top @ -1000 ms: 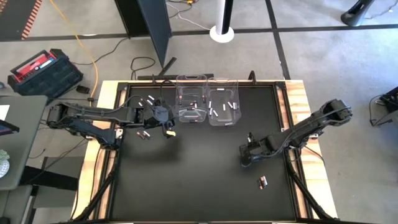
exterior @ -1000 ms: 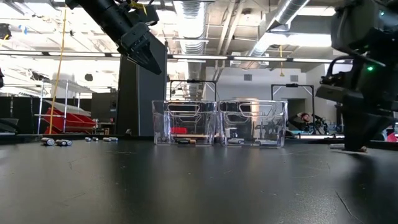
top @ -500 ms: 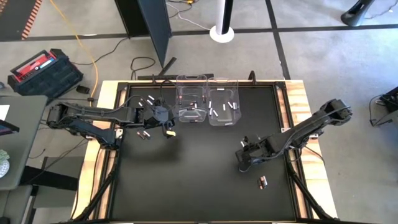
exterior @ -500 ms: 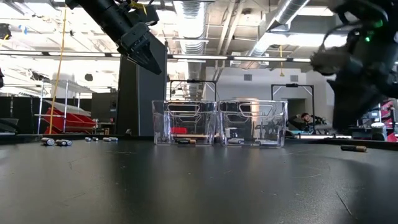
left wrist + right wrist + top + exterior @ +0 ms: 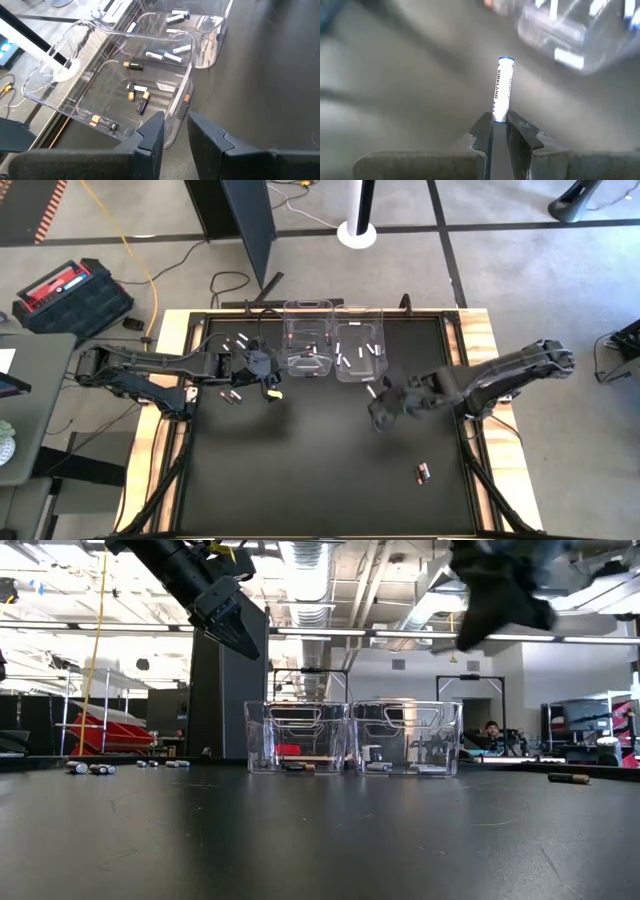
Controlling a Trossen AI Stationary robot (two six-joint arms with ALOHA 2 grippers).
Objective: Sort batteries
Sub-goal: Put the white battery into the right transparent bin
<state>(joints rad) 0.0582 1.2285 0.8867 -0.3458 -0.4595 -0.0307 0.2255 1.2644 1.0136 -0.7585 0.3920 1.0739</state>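
Right gripper (image 5: 499, 131) pinched a white battery (image 5: 502, 90) by its end, high above the mat near the right bin (image 5: 359, 345). Best released low over it. Left gripper (image 5: 175, 131) hovered, narrowly parted, empty.

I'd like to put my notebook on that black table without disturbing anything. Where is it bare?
The near half of the black mat is bare, bordered only by two batteries near its right edge. It is crowded at the far side: two clear bins, loose batteries left of them, the left hand, and the right hand holding a white battery.
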